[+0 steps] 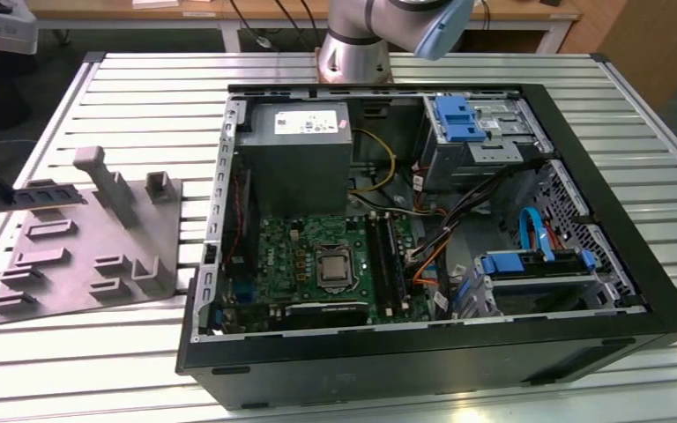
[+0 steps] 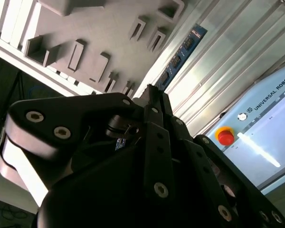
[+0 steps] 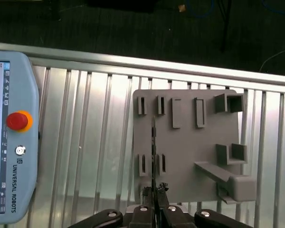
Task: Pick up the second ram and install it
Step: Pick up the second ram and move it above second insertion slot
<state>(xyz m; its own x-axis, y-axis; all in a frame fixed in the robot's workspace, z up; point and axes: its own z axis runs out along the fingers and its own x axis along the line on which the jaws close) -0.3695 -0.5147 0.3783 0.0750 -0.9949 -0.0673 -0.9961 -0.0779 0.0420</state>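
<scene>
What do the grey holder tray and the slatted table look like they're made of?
The holder tray looks like matte grey plastic, possibly printed: dull, uniform colour, blocky pockets. The table looks like bare metal, probably aluminium: ribbed slats with bright streaky glare.

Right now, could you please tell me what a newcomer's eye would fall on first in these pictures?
The open black computer case dominates the exterior view, its green motherboard exposed. At that view's left the second ram hangs over the grey holder tray, gripped by the claw. In the first wrist view, a red stop button stands out on the pendant beside the tray.
</scene>
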